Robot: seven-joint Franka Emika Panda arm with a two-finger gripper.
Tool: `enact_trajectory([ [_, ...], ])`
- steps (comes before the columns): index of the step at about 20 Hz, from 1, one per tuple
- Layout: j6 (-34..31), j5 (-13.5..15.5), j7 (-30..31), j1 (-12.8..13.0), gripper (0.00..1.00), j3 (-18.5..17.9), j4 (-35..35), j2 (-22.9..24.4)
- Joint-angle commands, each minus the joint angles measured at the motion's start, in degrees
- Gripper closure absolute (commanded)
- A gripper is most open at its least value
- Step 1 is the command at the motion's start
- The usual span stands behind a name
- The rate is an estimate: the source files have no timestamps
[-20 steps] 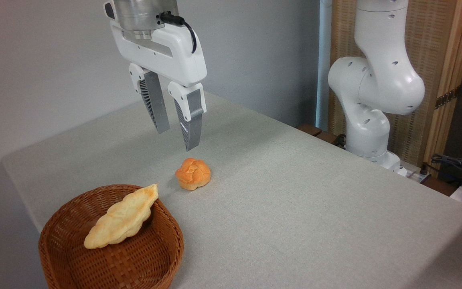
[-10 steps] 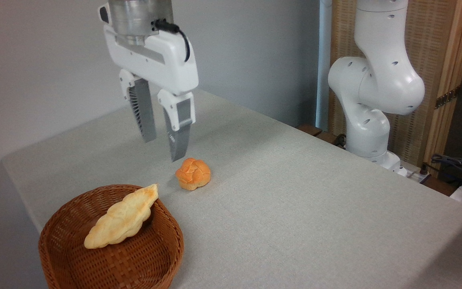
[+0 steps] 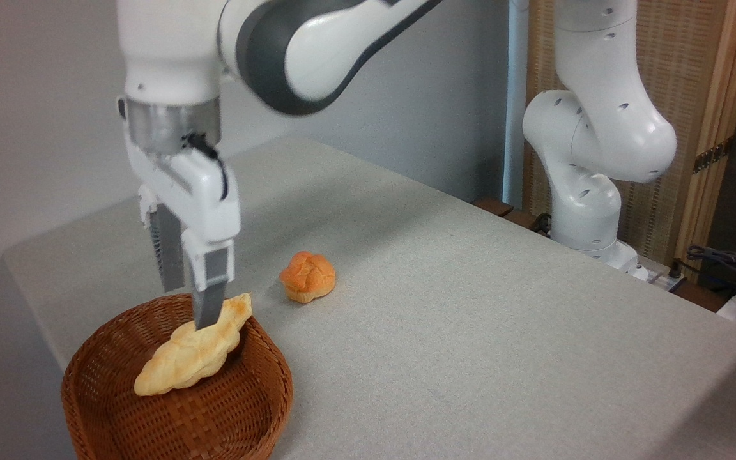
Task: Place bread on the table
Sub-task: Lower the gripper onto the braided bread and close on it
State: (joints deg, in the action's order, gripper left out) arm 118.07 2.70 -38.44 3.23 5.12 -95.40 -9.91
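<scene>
Soft, even indoor light, faint shadows; the moving arm (image 3: 317, 45) slightly blurred.

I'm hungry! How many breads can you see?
2. The long bread leans in the basket, under the gripper. The round roll sits on the table. None looks hidden.
</scene>
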Motion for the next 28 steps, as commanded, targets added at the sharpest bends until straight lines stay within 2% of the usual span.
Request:
enact_trajectory([
  [1,2.6,3.53,0.21,-0.15,0.0,1.47,0.3,-3.71],
  [15,5.33,2.83,-0.31,-0.24,0.0,2.17,0.3,-9.34],
  [16,5.33,2.83,-0.31,-0.24,0.03,2.52,0.3,-9.42],
  [18,5.33,2.83,-0.4,-0.24,0.24,2.61,0.39,-9.78],
  [20,5.33,2.83,-0.84,-0.24,0.38,2.61,0.39,-9.87],
  [28,5.33,2.83,-1.72,-0.33,0.45,2.61,0.48,-9.87],
])
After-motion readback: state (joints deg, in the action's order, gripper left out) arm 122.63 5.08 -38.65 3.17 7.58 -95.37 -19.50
